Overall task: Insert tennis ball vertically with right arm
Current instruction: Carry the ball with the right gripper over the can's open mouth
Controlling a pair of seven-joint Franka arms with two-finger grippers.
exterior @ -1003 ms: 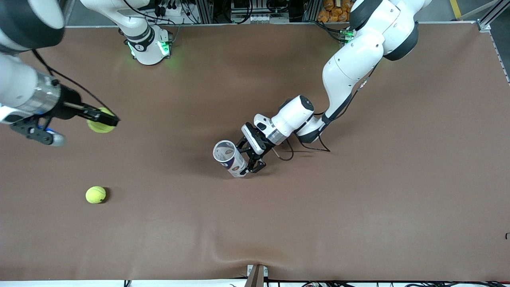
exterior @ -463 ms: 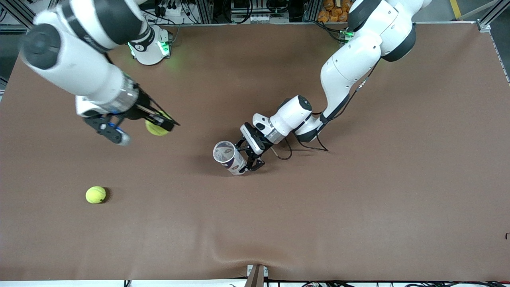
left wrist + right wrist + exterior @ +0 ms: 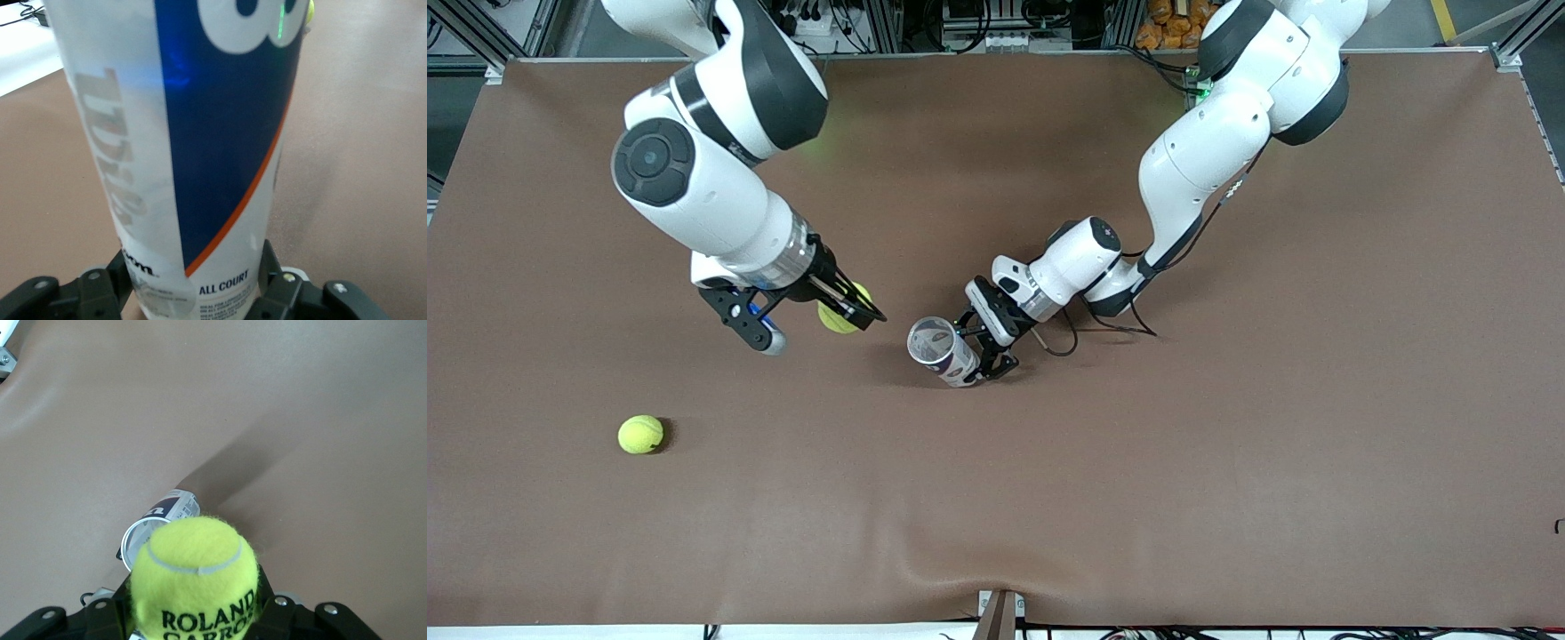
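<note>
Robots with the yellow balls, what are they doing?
The right gripper holds a fuzzy yellow tennis ball in its jaws, up in the air beside a white and blue plastic ball can. The left gripper clamps that can near its base, open mouth up. The ball is not yet over the opening. A second yellow tennis ball lies on the brown table, toward the right arm's end.
</note>
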